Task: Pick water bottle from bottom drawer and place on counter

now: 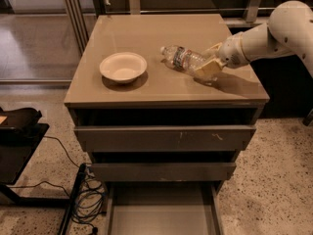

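Note:
The water bottle (182,58) lies tilted on the counter (146,31), right of centre, with its white cap pointing left and its label band showing. My gripper (208,59) reaches in from the right on a white arm, and its tan fingers (205,69) are opening around the bottle's base end. The bottom drawer (164,212) is pulled out at the foot of the cabinet, and its grey floor is bare.
A white bowl (123,66) sits on the left half of the counter. The two taller drawers (164,138) are slightly out. A black stand (19,131) and loose cables (88,199) lie on the floor to the left.

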You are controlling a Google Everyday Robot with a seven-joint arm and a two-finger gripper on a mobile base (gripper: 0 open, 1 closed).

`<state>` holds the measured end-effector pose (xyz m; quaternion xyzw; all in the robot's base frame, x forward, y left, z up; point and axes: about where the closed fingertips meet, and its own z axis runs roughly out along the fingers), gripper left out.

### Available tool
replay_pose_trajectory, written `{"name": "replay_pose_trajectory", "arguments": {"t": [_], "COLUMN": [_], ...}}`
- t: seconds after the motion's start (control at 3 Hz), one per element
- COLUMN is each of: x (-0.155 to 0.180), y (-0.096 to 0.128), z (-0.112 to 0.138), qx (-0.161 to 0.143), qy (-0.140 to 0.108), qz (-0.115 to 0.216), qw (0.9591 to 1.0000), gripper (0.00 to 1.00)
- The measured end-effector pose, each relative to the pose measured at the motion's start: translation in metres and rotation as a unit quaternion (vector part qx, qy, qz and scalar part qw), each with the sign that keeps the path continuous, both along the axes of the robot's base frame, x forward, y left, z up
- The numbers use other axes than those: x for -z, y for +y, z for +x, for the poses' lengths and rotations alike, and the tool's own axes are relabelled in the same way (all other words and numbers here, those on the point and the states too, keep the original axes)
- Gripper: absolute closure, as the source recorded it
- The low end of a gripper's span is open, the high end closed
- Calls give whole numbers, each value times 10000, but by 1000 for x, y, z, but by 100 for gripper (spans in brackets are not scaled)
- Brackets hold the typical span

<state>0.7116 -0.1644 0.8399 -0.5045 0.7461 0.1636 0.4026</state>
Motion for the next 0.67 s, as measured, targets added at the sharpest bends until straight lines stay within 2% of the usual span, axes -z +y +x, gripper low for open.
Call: {"name": "replay_pose_trajectory", "arguments": {"t": [0.33,0.67], "x": [0,0], "y": [0,0], "z": [0,0], "qx": [0,0], "qy": [0,0], "qz": [0,0], "qw": [10000,10000], "gripper": [11,0]}}
